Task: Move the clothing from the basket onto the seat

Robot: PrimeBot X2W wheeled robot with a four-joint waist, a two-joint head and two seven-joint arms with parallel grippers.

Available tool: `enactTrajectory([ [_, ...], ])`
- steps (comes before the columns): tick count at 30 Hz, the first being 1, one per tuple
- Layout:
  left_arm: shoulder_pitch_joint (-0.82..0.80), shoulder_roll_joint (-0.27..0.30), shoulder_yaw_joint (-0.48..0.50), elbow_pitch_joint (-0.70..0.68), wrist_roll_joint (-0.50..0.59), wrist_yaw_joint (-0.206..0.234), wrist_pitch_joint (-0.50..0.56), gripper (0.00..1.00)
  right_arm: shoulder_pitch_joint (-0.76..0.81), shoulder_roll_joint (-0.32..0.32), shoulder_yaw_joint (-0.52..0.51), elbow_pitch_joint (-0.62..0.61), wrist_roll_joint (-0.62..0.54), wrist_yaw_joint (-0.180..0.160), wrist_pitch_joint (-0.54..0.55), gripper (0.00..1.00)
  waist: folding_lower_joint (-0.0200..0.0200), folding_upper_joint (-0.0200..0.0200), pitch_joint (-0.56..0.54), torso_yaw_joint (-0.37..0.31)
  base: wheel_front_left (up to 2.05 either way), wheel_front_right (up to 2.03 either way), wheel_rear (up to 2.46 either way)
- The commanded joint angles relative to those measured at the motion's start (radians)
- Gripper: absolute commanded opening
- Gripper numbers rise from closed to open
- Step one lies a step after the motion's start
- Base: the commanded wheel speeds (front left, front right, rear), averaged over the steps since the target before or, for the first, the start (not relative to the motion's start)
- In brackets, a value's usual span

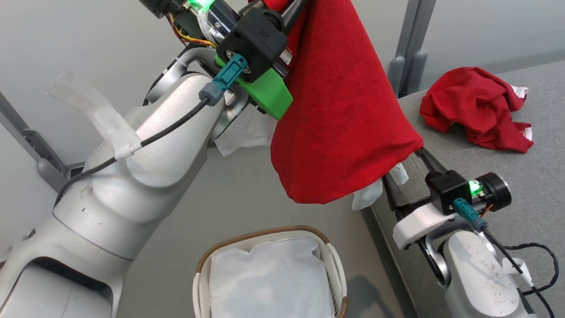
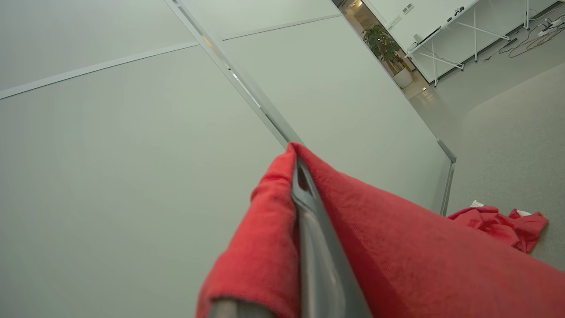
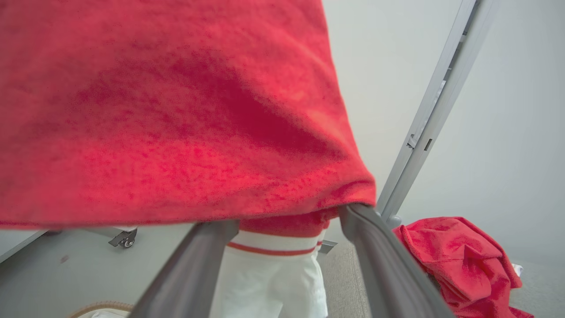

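Beneath your left gripper (image 2: 298, 176), which is pinched tight on a fold of red cloth, the held garment (image 1: 340, 115) hangs in a long drape over the floor between the basket (image 1: 265, 233) and the seat (image 1: 547, 185). Its hem lies across the fingers of your right gripper (image 3: 287, 221), which stands wide and holds nothing. A white cuff (image 3: 269, 278) dangles between those fingers. Beyond the right gripper, a second garment (image 1: 479, 112) already lies on the seat.

Watch that hem. If you swing the left arm across, it may catch on the spread fingers and tug out of the pinch. Let go too soon and the garment likely drops to the floor beside the seat's edge.
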Motion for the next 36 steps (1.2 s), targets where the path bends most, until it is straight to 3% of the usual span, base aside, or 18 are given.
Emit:
enactTrajectory([
  [1,-0.011,-0.003,-0.003,-0.005,-0.005,0.000,0.000,0.00,-0.010,-0.003,-0.014,-0.017,-0.010,-0.001,-0.005,1.00,0.0001,0.0000,-0.002,0.008,0.00,0.00,0.00],
  [10,0.035,-0.007,-0.014,-0.005,-0.033,0.000,0.000,0.00,-0.025,-0.003,-0.030,-0.131,-0.058,-0.001,-0.005,1.00,0.0001,0.0000,-0.006,0.029,0.00,0.00,0.00],
  [21,0.069,-0.024,-0.037,-0.011,-0.057,0.000,0.000,0.00,-0.062,-0.003,0.064,-0.127,-0.052,-0.001,-0.005,1.00,0.0001,0.0000,-0.006,0.047,0.00,0.00,0.00],
  [24,0.075,-0.023,-0.047,-0.008,-0.063,0.000,0.000,0.00,-0.080,-0.003,0.108,-0.110,-0.047,-0.001,-0.005,0.58,0.0001,0.0000,-0.007,0.048,0.00,0.00,0.00],
  [25,0.078,-0.022,-0.050,-0.007,-0.064,0.000,0.000,0.00,-0.086,-0.003,0.120,-0.103,-0.048,-0.001,-0.005,0.39,0.0001,0.0000,-0.007,0.049,0.00,0.00,0.00],
  [27,0.084,-0.021,-0.055,-0.005,-0.068,0.000,0.000,0.00,-0.098,-0.004,0.144,-0.088,-0.038,-0.001,-0.005,0.29,0.0001,0.0000,-0.007,0.049,0.00,0.00,0.00],
  [29,0.086,-0.020,-0.058,-0.003,-0.072,0.000,0.000,0.00,-0.112,-0.003,0.161,-0.077,-0.030,-0.001,-0.005,0.00,0.0001,0.0000,-0.006,0.050,0.00,0.00,0.00],
  [36,0.113,-0.014,-0.050,0.009,-0.098,0.003,0.000,0.00,-0.127,-0.003,0.170,-0.071,-0.010,-0.001,-0.005,0.00,0.0001,0.0000,0.001,0.051,0.00,0.00,0.00],
])
